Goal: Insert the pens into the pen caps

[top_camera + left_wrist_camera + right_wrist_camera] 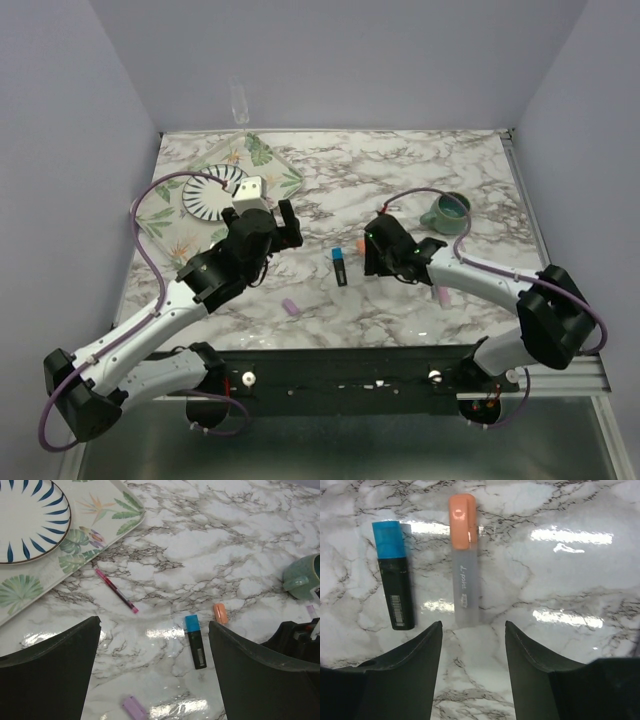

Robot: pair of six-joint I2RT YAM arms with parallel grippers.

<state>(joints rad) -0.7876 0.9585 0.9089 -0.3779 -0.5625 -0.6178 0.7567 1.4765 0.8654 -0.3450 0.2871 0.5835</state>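
Right jaws stand apart and empty just above the grey pen [466,590], orange cap [462,520] fitted, lying beside the black pen [397,595] on the desk [570,580]. Left jaws gape wide, empty, probably staged for the purple cap [135,707].

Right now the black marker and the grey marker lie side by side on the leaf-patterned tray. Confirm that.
Not on the tray. The black marker and the grey marker lie side by side on the marble table, as the right wrist view shows.

lab booth: plain walls [350,60], marble tabletop [400,165]
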